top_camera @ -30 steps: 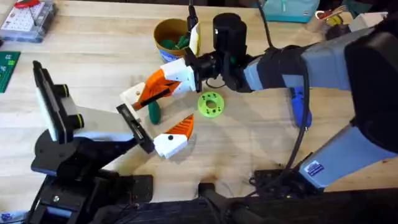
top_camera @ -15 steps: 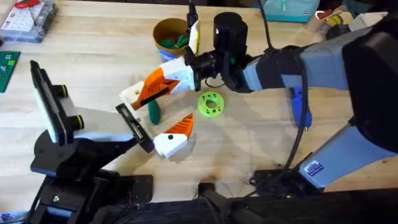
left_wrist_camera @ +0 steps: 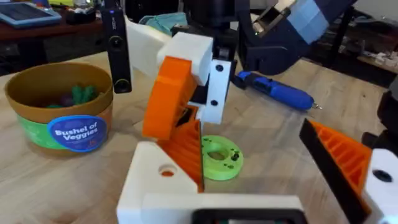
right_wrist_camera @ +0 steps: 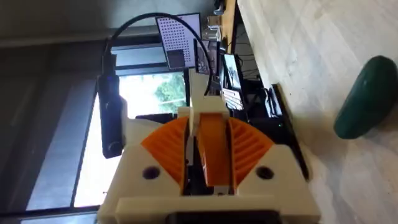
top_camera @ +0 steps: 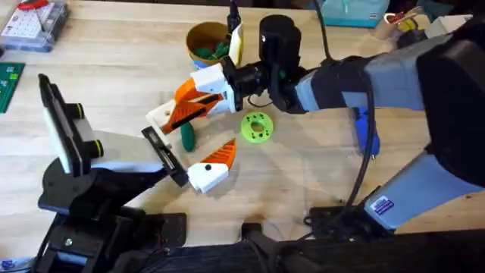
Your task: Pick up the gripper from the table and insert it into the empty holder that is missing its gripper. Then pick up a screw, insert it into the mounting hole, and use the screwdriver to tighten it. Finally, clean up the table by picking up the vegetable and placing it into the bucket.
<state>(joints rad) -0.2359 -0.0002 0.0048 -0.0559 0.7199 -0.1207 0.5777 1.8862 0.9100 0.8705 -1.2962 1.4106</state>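
Note:
My right gripper [top_camera: 203, 97] reaches in from the right, its white-and-orange fingers shut on the orange ribbed gripper [left_wrist_camera: 188, 155]. That piece stands on the white holder [top_camera: 161, 115], beside its round mounting hole [left_wrist_camera: 165, 169]. My left gripper [top_camera: 211, 130] is open wide, with the holder on its far side and a white-and-orange finger [top_camera: 211, 168] on its near side. The dark green vegetable [top_camera: 187, 137] lies on the table between them. The blue screwdriver [top_camera: 365, 133] lies under the right arm. The bucket [top_camera: 209, 43] stands behind, with green toys inside. The screw is out of view.
A lime green disc with holes [top_camera: 256, 127] lies just right of the grippers. A clear parts box [top_camera: 30, 26] and a green board [top_camera: 7, 85] sit at the far left. A teal box [top_camera: 355, 10] is at the back edge.
The right gripper has shifted slightly left and away. The left arm and everything on the table have stayed where they were.

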